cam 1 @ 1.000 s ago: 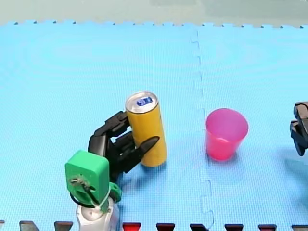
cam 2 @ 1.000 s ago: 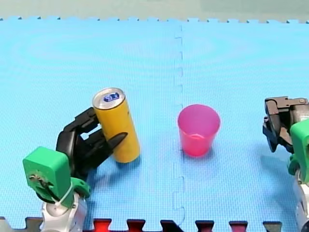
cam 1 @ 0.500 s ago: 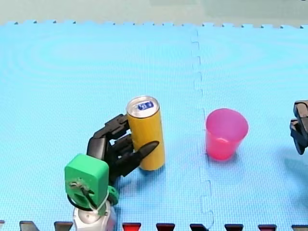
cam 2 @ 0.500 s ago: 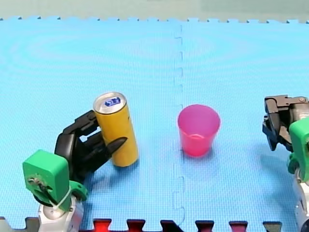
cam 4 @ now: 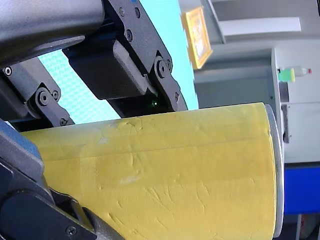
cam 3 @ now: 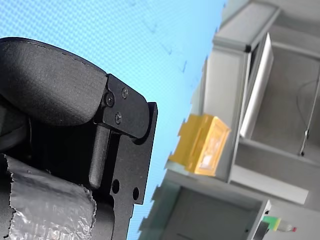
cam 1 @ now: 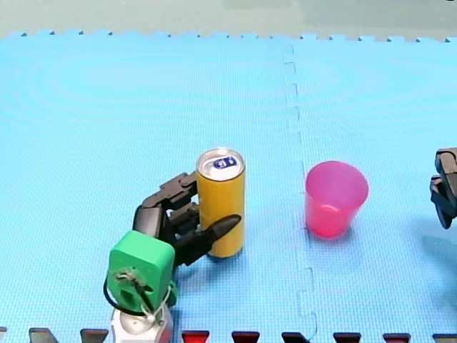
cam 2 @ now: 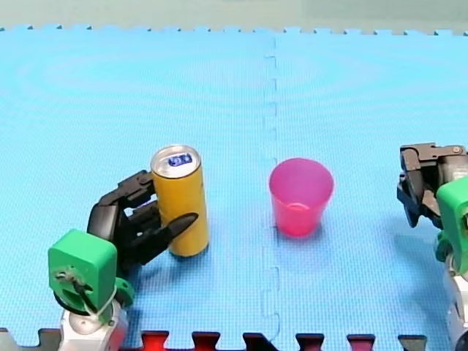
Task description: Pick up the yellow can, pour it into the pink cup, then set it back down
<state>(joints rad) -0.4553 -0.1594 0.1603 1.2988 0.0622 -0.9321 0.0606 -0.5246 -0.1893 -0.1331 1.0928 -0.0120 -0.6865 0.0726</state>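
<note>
Yellow and upright, the can (cam 1: 221,207) stands on the blue foam mat (cam 1: 107,107), a little toward 7 o'clock from the mat's middle, with its silver top facing up. We see the left hand (cam 1: 177,225) grasping it from 8 o'clock. The thumb (cam 1: 218,230) crosses the can's lower front and the other fingers (cam 1: 171,193) wrap round its far side. In the second wrist view the same can (cam 4: 175,170) lies against those black fingers (cam 4: 125,70), touching them.

At 3 o'clock of the can, apart from it, stands the pink cup (cam 1: 334,199), upright with its mouth open to us. A seam (cam 1: 294,143) in the mat runs from 12 to 6 o'clock between can and cup. Further out, at 3 o'clock of the cup, we find the right hand (cam 2: 424,183) holding nothing; we cannot tell whether it is released or clenched.

The first wrist view shows a black hand part (cam 3: 75,100) over the mat, and a yellow box (cam 3: 202,145) on a grey shelf (cam 3: 260,175) beyond.
</note>
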